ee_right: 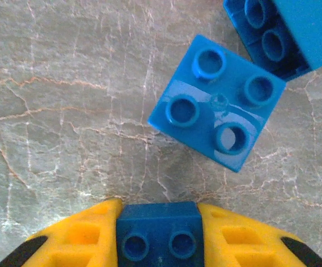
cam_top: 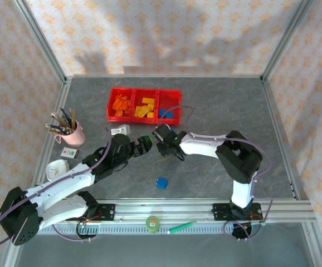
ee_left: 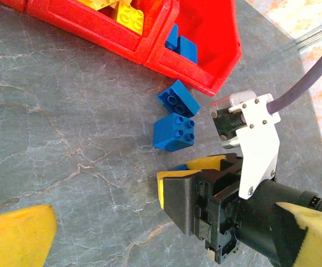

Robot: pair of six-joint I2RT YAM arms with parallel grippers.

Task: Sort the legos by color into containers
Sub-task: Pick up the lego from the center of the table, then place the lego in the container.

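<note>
Containers [cam_top: 144, 89] hold legos [cam_top: 146, 107] (orange, yellow, blue) | right hand [ee_right: 160, 238] grips blue brick [ee_right: 159, 219] | left hand [cam_top: 145, 142] wide

At the far side of the grey marbled counter [cam_top: 216, 111] we see three red translucent plastic bins joined in a row [cam_top: 144, 89]. Orange lego pieces [cam_top: 121, 104] lie in the left one, yellow bricks [cam_top: 145, 108] in the middle, and blue bricks [cam_top: 167, 115] in the right. The right arm's tool [cam_top: 164, 146] hangs low just in front of the blue bin, and the left arm's tool [cam_top: 146, 142] points towards it from close beside. A single blue brick [cam_top: 161, 182] lies well apart, towards the near edge. A pink cup of pencils [cam_top: 72, 132] stands at the left, with a white round dish [cam_top: 57, 168] in front of it. On the near rail we find a green tape roll [cam_top: 152, 223] and a green pen [cam_top: 182, 226].
</note>
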